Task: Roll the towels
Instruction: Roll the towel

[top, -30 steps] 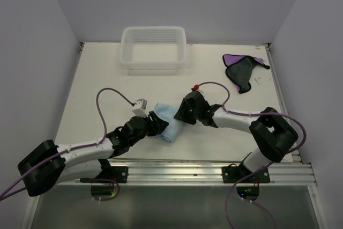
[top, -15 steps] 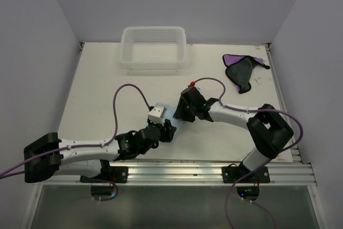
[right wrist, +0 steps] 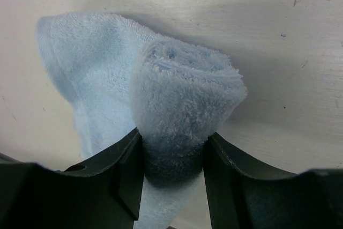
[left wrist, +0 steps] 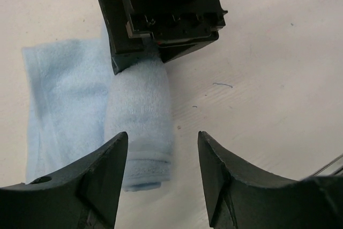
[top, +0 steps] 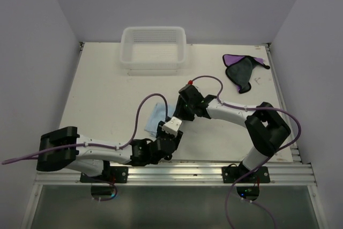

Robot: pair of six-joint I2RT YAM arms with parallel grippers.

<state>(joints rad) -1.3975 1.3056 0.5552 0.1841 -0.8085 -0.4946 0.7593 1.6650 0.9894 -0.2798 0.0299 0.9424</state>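
The white counter (top: 107, 89) fills the view from above; both arms reach in from its near edge, the left arm (top: 102, 151) lying low along that edge and the right arm (top: 236, 115) bending in from the near right corner towards the middle. The white basket (top: 153, 64) stands against the far edge, a little left of centre, well apart from everything else.

The light blue towel (top: 154, 115) lies near the middle of the near edge, between the two wrists; it is partly rolled, with a thick roll (left wrist: 140, 111) along one side and a flat single layer spread on the counter beside it. The purple towel (top: 242, 69) lies crumpled near the far right corner, dark side mostly up, purple showing along its far rim.

The right gripper (right wrist: 172, 154) is clamped across the roll, its two fingers pressing the pile in from either side; the spiral end of the roll faces its camera. The left gripper (left wrist: 162, 140) hangs with its jaws apart over the other end of the roll; whether a finger (left wrist: 107, 181) touches the cloth cannot be told.
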